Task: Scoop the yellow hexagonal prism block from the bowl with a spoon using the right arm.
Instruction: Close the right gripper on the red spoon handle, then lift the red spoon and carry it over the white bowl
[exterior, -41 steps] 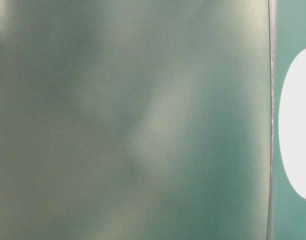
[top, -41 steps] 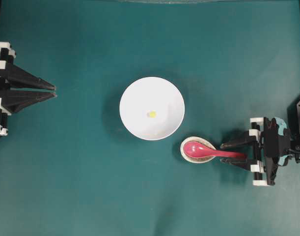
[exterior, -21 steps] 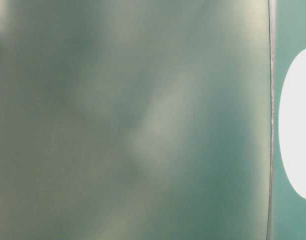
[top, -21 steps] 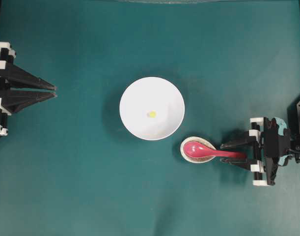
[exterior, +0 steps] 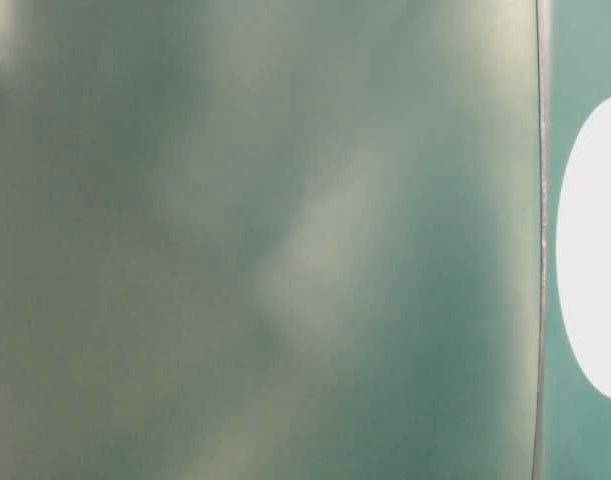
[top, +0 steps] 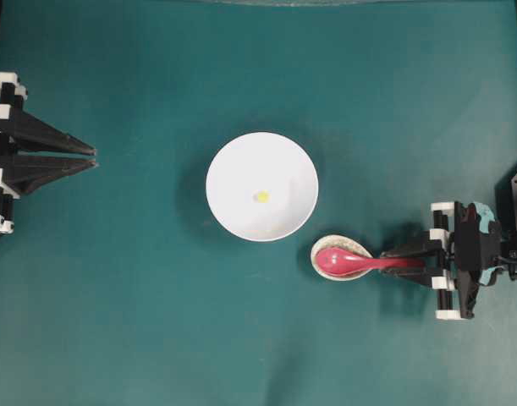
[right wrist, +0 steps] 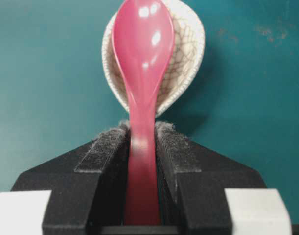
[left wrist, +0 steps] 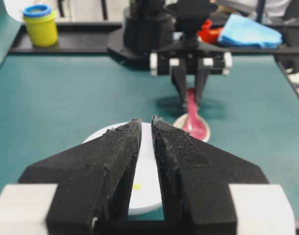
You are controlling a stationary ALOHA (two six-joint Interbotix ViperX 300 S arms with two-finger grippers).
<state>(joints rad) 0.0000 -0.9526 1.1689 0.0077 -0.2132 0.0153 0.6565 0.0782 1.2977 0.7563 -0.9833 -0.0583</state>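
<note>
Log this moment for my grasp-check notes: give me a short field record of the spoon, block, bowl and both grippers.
spoon: red-pink, scoop resting in the small crackled dish, handle between the right gripper's fingers
right gripper: shut on the spoon handle
yellow block: lying in the white bowl, near its middle
left gripper: slightly open, empty, apart from the bowl
scoop step: not yet begun

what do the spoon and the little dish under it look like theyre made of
Spoon: glossy red-pink, with sharp light spots on the scoop; glazed ceramic or hard plastic, cannot tell which. Small dish: likely glazed ceramic, its beige inside covered in fine crackle lines.
</note>
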